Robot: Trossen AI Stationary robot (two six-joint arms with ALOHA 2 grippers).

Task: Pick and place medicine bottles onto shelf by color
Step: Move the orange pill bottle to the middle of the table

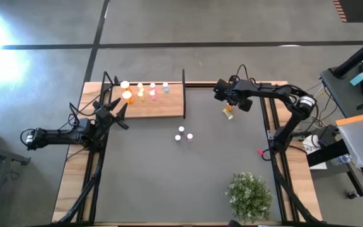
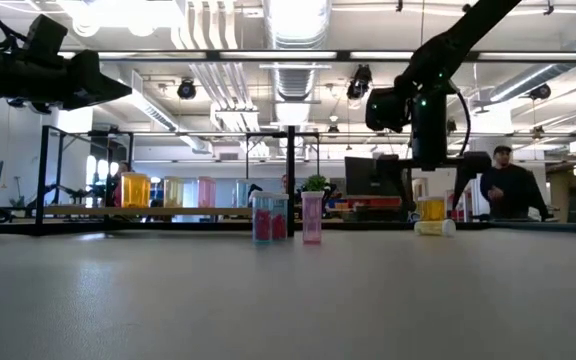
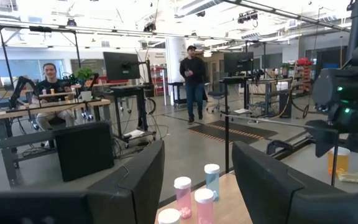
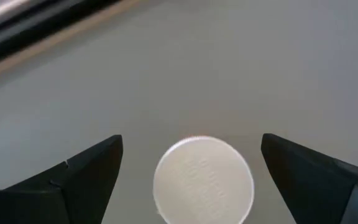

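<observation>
The wooden shelf (image 1: 169,107) lies at the mat's far left, with orange (image 1: 126,96), yellow (image 1: 140,95), pink (image 1: 153,94) and blue (image 1: 166,88) bottles standing on it. My right gripper (image 1: 227,104) is open, pointing down over an upright yellow-orange bottle (image 2: 431,209). The bottle's white cap (image 4: 204,180) shows between the fingers (image 4: 86,168) with a gap on each side. A second bottle (image 2: 436,228) lies on its side beside it. My left gripper (image 1: 123,116) is open and empty at the shelf's left end, facing the pink bottles (image 3: 183,190) and the blue bottle (image 3: 212,178).
Up to three small bottles, blue and pink (image 1: 183,135), stand on the mat's middle; they also show in the low view (image 2: 286,218). A green bushy plant (image 1: 249,195) stands at the near right. A black post (image 1: 183,82) rises at the shelf's far right corner. People are in the room behind.
</observation>
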